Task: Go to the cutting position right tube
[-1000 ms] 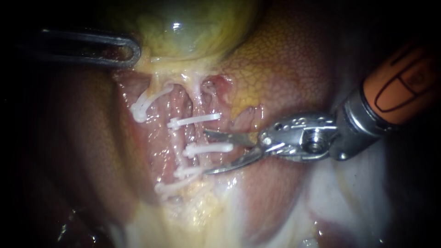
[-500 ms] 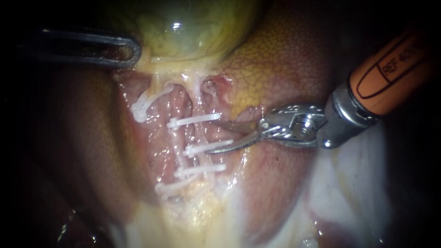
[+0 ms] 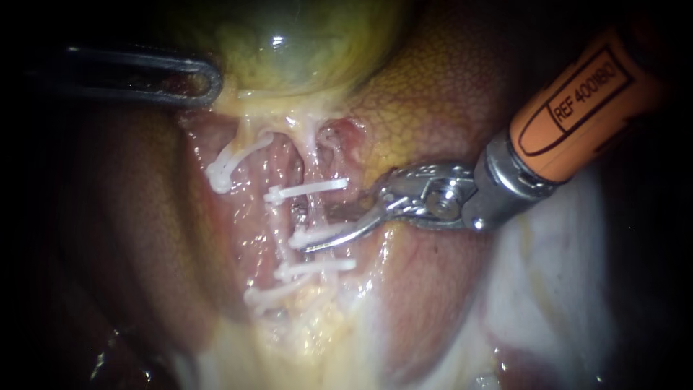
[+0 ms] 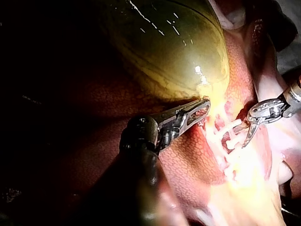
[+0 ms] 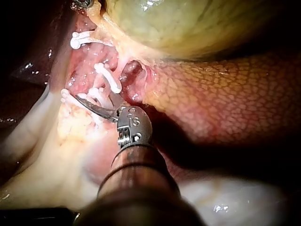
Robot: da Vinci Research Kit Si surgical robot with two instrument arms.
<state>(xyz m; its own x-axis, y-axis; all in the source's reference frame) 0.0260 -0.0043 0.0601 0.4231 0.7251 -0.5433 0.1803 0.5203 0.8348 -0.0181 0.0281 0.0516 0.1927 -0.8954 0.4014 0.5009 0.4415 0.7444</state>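
The right instrument (image 3: pixel 315 227), blades slightly apart and gripping nothing, reaches across the right tube (image 3: pixel 312 162) between two clips (image 3: pixel 307 189), its lower blade lying on the lower clip (image 3: pixel 299 237), so closing here risks biting that clip or loosening it rather than cutting tube cleanly.

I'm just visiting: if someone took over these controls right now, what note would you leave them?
Left instrument: shut on the gallbladder at its lower edge.
Right instrument: blades open, reaching the right tube between the upper clip and the middle clip.
Done: approach almost complete.
Left: settle the blades squarely around the tube; nothing looks cut yet.
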